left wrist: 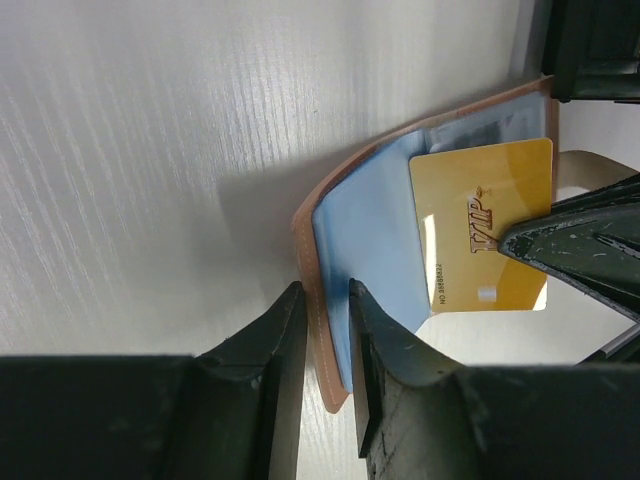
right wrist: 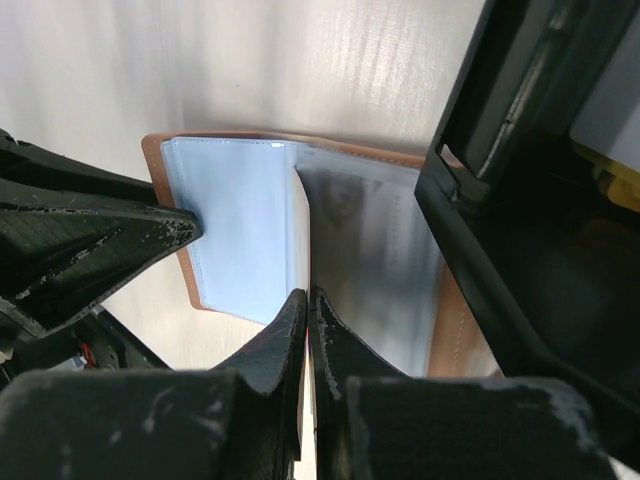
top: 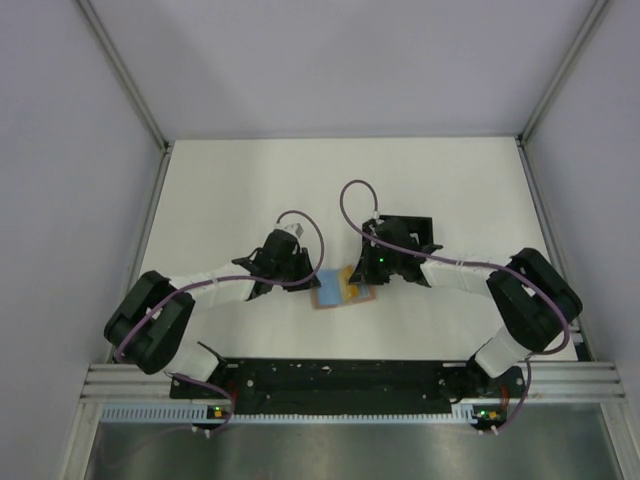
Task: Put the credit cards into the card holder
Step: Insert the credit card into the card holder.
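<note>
The tan card holder [top: 338,291] lies open on the white table between both grippers, its pale blue inner face [left wrist: 365,230] turned up. A yellow-orange credit card [left wrist: 480,230] marked VIP stands partly inside a pocket of the holder. My right gripper [right wrist: 308,292] is shut on this card, whose edge shows as a thin line between the fingers. My left gripper [left wrist: 325,290] straddles the holder's left edge [left wrist: 305,260]. Its jaws stand slightly apart, with a little slack round the tan cover and the blue sheet. In the right wrist view the left fingertip [right wrist: 185,228] touches the blue face [right wrist: 240,230].
A black square tray [top: 405,235] sits just behind the right gripper and fills the right side of the right wrist view [right wrist: 540,250]. Grey walls with metal posts [top: 125,70] enclose the table. A black rail [top: 340,375] runs along the near edge.
</note>
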Controlling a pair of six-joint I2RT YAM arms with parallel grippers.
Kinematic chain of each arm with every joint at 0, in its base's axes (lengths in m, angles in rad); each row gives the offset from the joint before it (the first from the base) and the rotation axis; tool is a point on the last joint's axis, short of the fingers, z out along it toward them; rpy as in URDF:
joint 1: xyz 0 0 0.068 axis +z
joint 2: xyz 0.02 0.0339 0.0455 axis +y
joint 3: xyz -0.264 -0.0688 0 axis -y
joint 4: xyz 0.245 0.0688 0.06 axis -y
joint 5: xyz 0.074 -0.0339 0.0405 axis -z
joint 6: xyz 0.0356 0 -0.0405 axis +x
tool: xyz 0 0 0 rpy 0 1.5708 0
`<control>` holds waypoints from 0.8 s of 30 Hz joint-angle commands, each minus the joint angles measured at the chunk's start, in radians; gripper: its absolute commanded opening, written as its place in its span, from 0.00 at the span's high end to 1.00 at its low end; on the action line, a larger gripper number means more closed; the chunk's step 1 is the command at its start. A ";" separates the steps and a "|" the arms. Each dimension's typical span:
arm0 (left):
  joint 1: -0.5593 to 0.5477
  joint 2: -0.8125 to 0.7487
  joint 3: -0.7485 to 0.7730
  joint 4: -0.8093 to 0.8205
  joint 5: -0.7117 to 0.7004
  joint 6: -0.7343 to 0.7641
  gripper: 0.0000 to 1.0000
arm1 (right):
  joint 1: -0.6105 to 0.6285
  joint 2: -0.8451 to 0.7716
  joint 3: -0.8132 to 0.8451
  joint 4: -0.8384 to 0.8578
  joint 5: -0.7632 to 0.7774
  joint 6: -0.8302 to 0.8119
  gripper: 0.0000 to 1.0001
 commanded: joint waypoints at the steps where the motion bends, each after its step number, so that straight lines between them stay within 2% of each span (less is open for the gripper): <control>1: -0.002 -0.011 -0.010 0.013 -0.006 -0.009 0.68 | 0.013 0.044 -0.023 0.095 -0.027 0.021 1.00; 8: 0.000 -0.009 -0.007 -0.019 -0.009 -0.006 0.67 | 0.013 0.091 -0.021 0.112 -0.022 0.026 1.00; 15: 0.000 -0.003 -0.004 -0.013 -0.009 -0.003 0.86 | 0.013 0.117 -0.008 0.077 -0.007 0.003 1.00; 24: 0.000 0.001 0.002 -0.010 -0.005 -0.006 0.99 | 0.016 0.101 0.003 0.000 0.041 -0.014 1.00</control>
